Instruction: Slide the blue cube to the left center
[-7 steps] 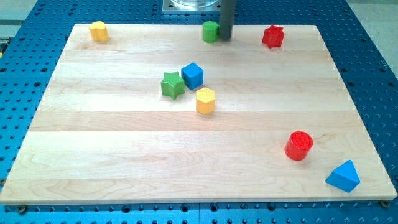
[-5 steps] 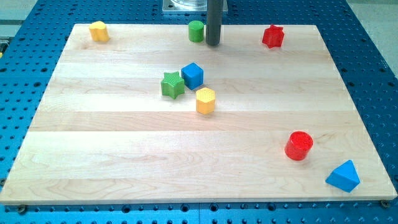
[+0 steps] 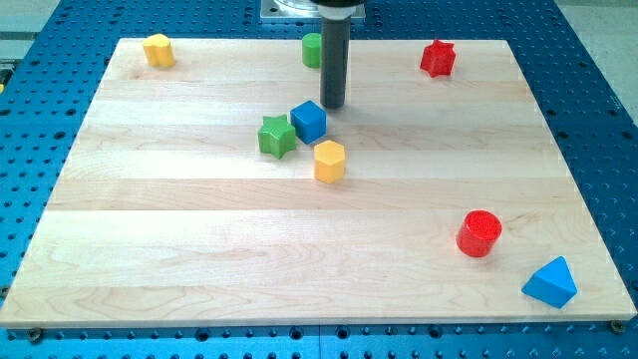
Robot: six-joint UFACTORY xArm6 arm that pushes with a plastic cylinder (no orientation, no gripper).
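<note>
The blue cube (image 3: 309, 121) sits on the wooden board (image 3: 179, 219), a little above its middle. A green star (image 3: 277, 137) touches the cube's left side and a yellow hexagonal block (image 3: 329, 161) lies just below and right of it. My tip (image 3: 332, 105) is just above and right of the blue cube, very close to it, with a small gap showing.
A green cylinder (image 3: 312, 50) stands at the top edge, partly behind the rod. A yellow block (image 3: 158, 49) is at the top left, a red star (image 3: 438, 58) at the top right. A red cylinder (image 3: 478, 233) and a blue triangular block (image 3: 551, 282) are at the bottom right.
My tip has moved down the view from the top edge toward the blue cube. Earlier it pushed the green cylinder a little to the left. The other blocks have not moved.
</note>
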